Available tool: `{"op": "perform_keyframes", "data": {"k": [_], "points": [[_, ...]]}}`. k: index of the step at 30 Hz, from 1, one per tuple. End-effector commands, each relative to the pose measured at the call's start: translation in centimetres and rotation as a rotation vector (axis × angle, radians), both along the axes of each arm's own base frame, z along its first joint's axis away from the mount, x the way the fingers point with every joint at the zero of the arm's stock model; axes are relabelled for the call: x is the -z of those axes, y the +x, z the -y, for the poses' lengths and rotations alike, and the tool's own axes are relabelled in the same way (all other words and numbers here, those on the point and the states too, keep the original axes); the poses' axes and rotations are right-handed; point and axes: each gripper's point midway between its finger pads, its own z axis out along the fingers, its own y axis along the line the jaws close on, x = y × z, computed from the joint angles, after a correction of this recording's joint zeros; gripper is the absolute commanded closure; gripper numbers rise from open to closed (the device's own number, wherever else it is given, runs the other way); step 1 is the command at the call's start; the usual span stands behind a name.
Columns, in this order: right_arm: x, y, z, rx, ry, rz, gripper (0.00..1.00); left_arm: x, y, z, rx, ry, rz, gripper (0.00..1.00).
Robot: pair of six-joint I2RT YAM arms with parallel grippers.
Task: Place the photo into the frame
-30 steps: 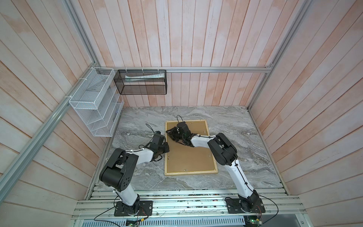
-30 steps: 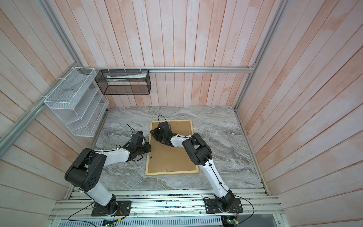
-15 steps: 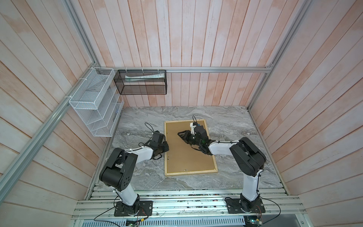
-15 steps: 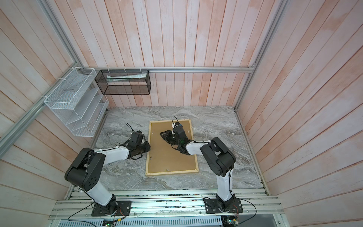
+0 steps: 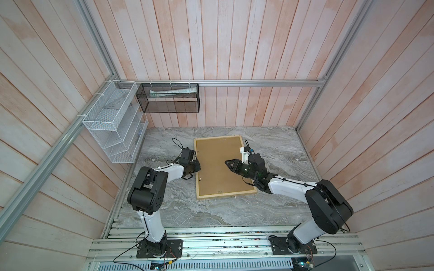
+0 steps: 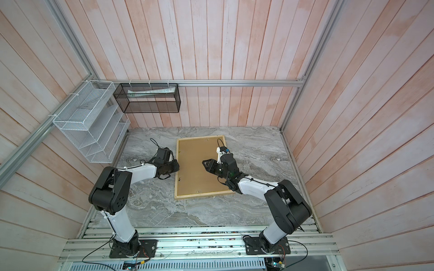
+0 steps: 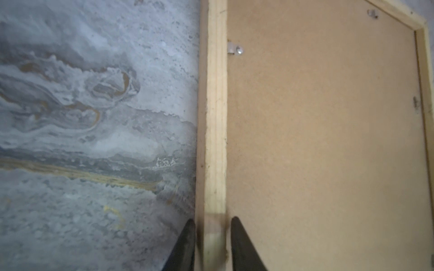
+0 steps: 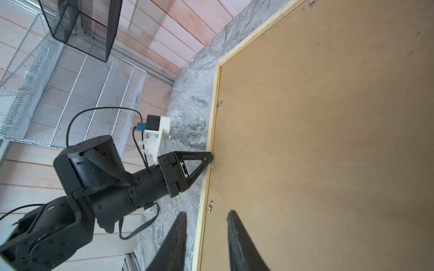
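Beneath the right gripper (image 5: 227,163), whose jaws hang parted and empty, the frame (image 5: 225,194) lies face down with its backing panel (image 5: 211,159) seated. The photo is unseen, presumably underneath. Left gripper (image 7: 212,219) straddles one long rail, jaws loose on either side. The metal tab (image 8: 210,207) just ahead of the right fingertips likely needs turning: press lightly, with the rail steadied.

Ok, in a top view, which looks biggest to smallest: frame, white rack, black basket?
1. The frame and white rack: about alike; the rack hangs nearer the camera, so I won't rank them.
2. The black basket: smallest.
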Motion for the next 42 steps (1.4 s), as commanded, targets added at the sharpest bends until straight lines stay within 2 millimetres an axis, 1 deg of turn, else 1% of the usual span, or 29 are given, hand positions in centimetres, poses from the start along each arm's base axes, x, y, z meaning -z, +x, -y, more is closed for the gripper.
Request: {"op": "perform_keyframes", "data": {"k": [1,3,5,9,11,15,18,20,27,30,35,42], "points": [[1.4,-0.2,-0.3,-0.033,-0.035,-0.028,0.68,-2.3,0.4,0.2,0.027,-0.002,0.042,0.63],[2.1,-0.5,-0.9,-0.045,-0.024,-0.048,0.68,-3.3,-0.3,-0.1,0.012,-0.006,0.058,0.61],[3.0,-0.8,-1.7,-0.055,-0.024,-0.071,0.68,-4.2,-1.3,-0.7,-0.004,-0.006,0.066,0.6],[5.1,-1.4,-4.0,-0.076,-0.045,-0.139,0.68,-5.0,-4.2,-2.3,-0.063,0.028,0.066,0.6],[5.9,-1.8,-5.6,-0.107,-0.036,-0.17,0.68,-5.1,-5.9,-2.8,-0.074,0.033,0.065,0.6],[7.0,-2.7,-9.0,-0.181,-0.02,-0.211,0.69,-3.8,-9.4,-3.1,-0.078,0.02,0.033,0.6],[7.6,-3.3,-10.7,-0.222,-0.028,-0.225,0.69,-3.2,-11.5,-2.9,-0.072,0.02,0.038,0.6],[7.8,-3.7,-11.5,-0.242,-0.027,-0.232,0.69,-2.8,-12.4,-2.5,-0.066,-0.005,0.042,0.6],[8.9,-5.6,-13.2,-0.303,-0.036,-0.265,0.68,-2.0,-13.6,-1.5,-0.057,-0.045,0.066,0.61],[9.5,-6.3,-13.6,-0.303,-0.05,-0.277,0.68,-1.7,-14.1,-0.9,-0.051,-0.065,0.086,0.61],[10.2,-6.5,-13.8,-0.313,-0.05,-0.296,0.68,-1.1,-14.2,-0.4,-0.046,-0.061,0.076,0.6],[10.9,-6.3,-14.2,-0.316,-0.056,-0.304,0.68,-0.3,-13.9,0.4,-0.028,-0.05,0.055,0.63]]}}
